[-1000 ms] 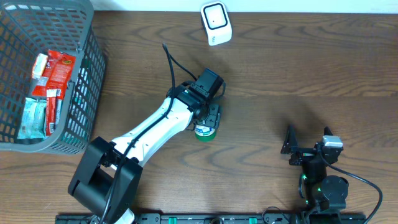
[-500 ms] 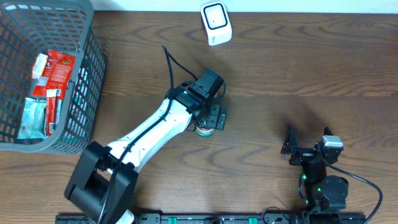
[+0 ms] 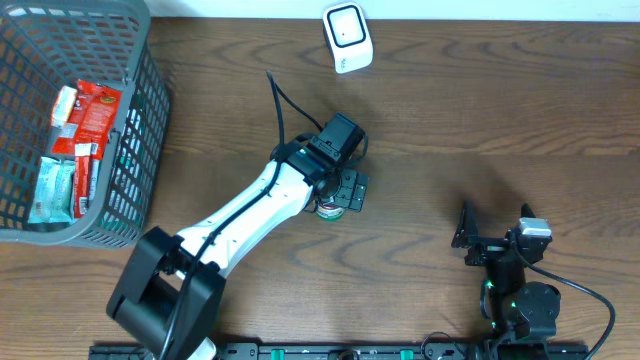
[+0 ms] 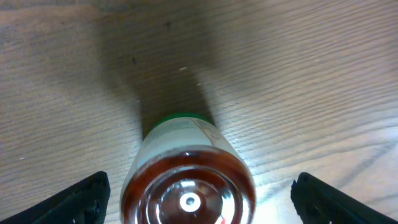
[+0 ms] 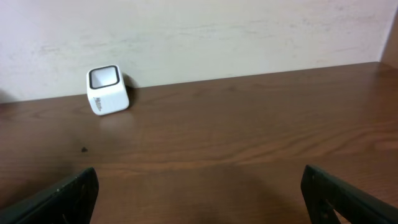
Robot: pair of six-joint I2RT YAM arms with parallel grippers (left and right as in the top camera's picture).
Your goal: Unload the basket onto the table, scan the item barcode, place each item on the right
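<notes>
Bottle [image 4: 188, 180]: on table [image 4: 311, 74], green cap [image 4: 180, 119] far end, between spread left gripper [image 4: 202, 199] jaws, not gripped.
Handling: likely light, stiff, smooth; may roll.
Hold: across round body.
Right gripper [image 5: 202, 202]: spread, empty.

My left arm [image 3: 250, 205] wears white shells over black joints, on a boxy black base [image 3: 165, 290]. A black cable [image 3: 277, 100] loops off its black wrist block [image 3: 337, 135]. Its end effector [image 3: 345, 192] is black. My right arm [image 3: 510, 275] is black, with green lights [image 3: 497, 293] and a grey block [image 3: 534, 229].
</notes>
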